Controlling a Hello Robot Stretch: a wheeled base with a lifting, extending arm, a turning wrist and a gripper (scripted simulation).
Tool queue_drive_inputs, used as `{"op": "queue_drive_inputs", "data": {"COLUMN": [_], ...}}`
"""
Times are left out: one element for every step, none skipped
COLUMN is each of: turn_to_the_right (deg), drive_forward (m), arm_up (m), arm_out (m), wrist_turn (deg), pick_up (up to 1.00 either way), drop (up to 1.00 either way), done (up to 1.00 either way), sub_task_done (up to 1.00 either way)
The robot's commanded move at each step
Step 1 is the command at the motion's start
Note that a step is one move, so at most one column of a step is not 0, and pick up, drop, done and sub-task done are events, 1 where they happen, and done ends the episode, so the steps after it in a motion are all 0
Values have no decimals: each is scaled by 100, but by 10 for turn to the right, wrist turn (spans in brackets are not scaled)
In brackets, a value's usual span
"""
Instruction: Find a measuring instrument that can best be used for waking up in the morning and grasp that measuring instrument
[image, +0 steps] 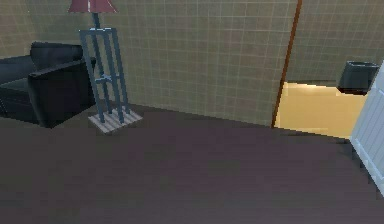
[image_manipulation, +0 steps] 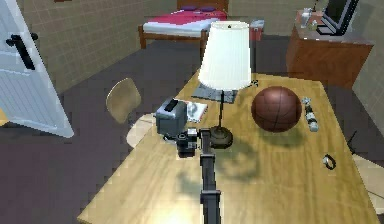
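Small grey box with a dark front face (image_manipulation: 172, 117), the likeliest measuring instrument though too small to name with certainty, stands on the long light wooden table (image_manipulation: 270, 185), at about nine o'clock from the dark foot of the cream-shaded table lamp (image_manipulation: 224, 55). That table is the largest thing in the arm side view. Beyond it, at twelve o'clock, lies a wooden bed with a red cover (image_manipulation: 190, 20), and at nine o'clock stands a white panelled door (image_manipulation: 35, 85). A brown wooden cabinet (image_manipulation: 325, 55) stands at two o'clock with a dark screen (image_manipulation: 340, 12) on top. In the forward view a black leather armchair (image: 45, 80) sits at nine o'clock. A blue-grey lattice floor lamp with a red shade (image: 106, 75) is just beside it at its three o'clock, and a wood-framed doorway (image: 310, 70) at three o'clock gives onto a yellow-floored room. On the table, a dark red-brown basketball (image_manipulation: 277, 108) rests at the table lamp's four o'clock. A pale round-backed wooden chair (image_manipulation: 124, 100) stands by the table's edge at ten o'clock. The dark square arm (image_manipulation: 208, 185) rises from six o'clock. The gripper (image_manipulation: 186, 143) lies at the grey box's five o'clock, near it. How its fingers stand cannot be told, nor whether it holds or touches the box.
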Motion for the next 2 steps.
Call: {"op": "queue_drive_inputs", "data": {"turn_to_the_right": [0, 0], "drive_forward": [0, 0], "arm_up": [10, 0], "arm_out": [0, 0], "wrist_turn": [0, 0], "pick_up": [0, 0], "drop": [0, 0], "done": [0, 100], "sub_task_done": [0, 0]}}
